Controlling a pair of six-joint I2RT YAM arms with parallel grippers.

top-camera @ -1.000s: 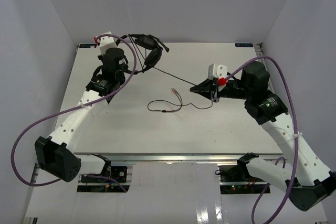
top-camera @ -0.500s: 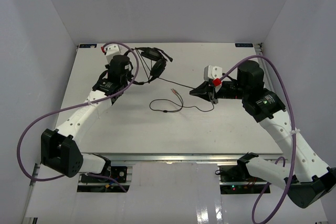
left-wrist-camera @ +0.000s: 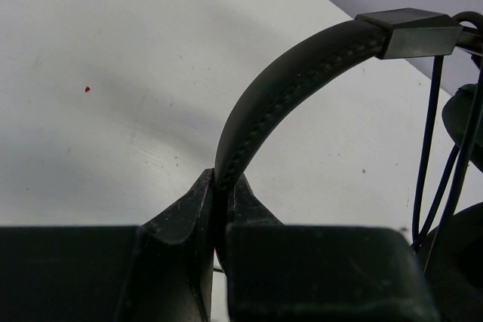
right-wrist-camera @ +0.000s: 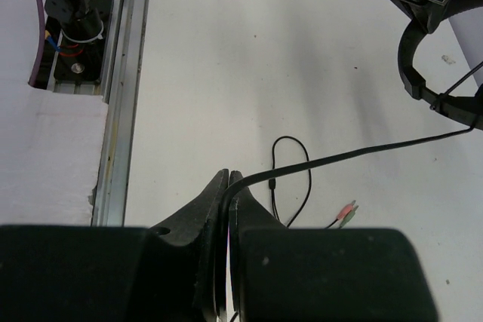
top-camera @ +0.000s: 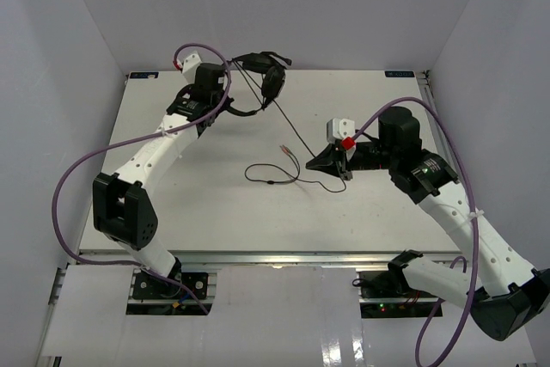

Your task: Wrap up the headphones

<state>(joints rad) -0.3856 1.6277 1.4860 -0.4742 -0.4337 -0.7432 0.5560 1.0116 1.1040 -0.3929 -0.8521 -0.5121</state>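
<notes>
In your left wrist view, the left gripper (left-wrist-camera: 220, 190) is closed on the headphones (left-wrist-camera: 287, 81). Its two fingers pinch the stitched headband edge-on. From the grip the band arches up and to the right, ending in a squared slider block. Beyond that block, at the right edge, you can see part of an earcup (left-wrist-camera: 468, 115) and a few thin cable strands hanging beside it. The white surface (left-wrist-camera: 113, 73) lies below, apart from the band.

In your right wrist view, the right gripper (right-wrist-camera: 229, 185) is closed narrow on the cable (right-wrist-camera: 362, 152), with the thin black line caught right between the fingertips. From there the cable runs taut to the right and slightly upward, reaching the headphones at the top right corner. Just beyond the fingers, slack cable forms a loop (right-wrist-camera: 290, 179) lying on the surface, and its pink and green plug tips (right-wrist-camera: 346, 213) rest beside it.

In the top view, the headphones hang in the air just left of the middle, near the back edge, right at the left gripper's tip. They are well apart from the right gripper, which is over the middle right. The cable slants between the two, and the slack loop and plug lie just left of the right gripper.
</notes>
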